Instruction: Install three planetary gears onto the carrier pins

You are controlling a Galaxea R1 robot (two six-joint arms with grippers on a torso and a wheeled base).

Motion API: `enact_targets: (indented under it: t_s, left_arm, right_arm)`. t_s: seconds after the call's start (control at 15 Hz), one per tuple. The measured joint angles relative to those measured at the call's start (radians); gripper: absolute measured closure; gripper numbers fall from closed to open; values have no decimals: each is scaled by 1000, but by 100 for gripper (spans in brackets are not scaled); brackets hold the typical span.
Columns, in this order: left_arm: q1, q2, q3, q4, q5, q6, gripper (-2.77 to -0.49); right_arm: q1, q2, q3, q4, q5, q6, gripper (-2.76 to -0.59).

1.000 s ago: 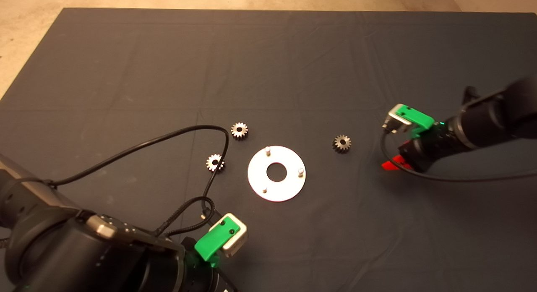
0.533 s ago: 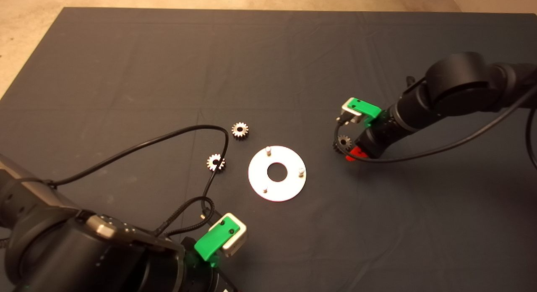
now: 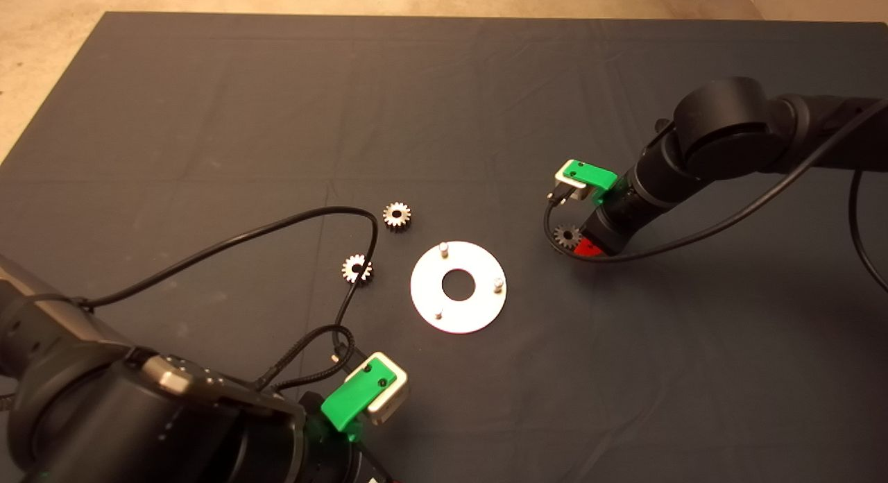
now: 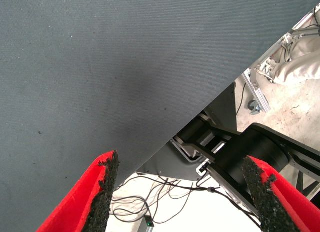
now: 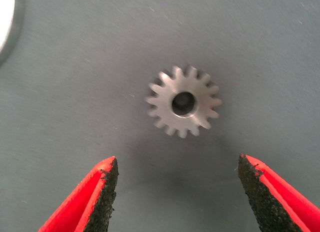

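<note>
Over one planetary gear (image 5: 183, 102), right gripper (image 5: 177, 192) jaws spread.

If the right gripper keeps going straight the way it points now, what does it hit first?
Probably the gear lying flat on the mat: the right gripper is open and aimed down at it. Depth is unclear.

Dark mat (image 3: 208, 122) covers the table. Lying flat on it: pale metal disc (image 3: 458, 286), two gears (image 3: 397, 215) (image 3: 356, 268) left of disc, third gear (image 3: 567, 236) right of it.
</note>
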Motion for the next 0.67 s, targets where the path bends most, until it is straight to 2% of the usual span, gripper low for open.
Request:
enact_targets:
  t_s: [0.2, 0.4, 0.67]
  left_arm:
    - [0, 0, 0, 0, 0, 0, -173]
    - [0, 0, 0, 0, 0, 0, -173]
    - [0, -1, 0, 0, 0, 0, -173]
  right_arm:
    - [0, 2, -16, 1, -3, -1, -176]
    - [-2, 26, -66, 0, 1, -21, -176]
    - [-3, 29, -70, 1, 3, -21, -176]
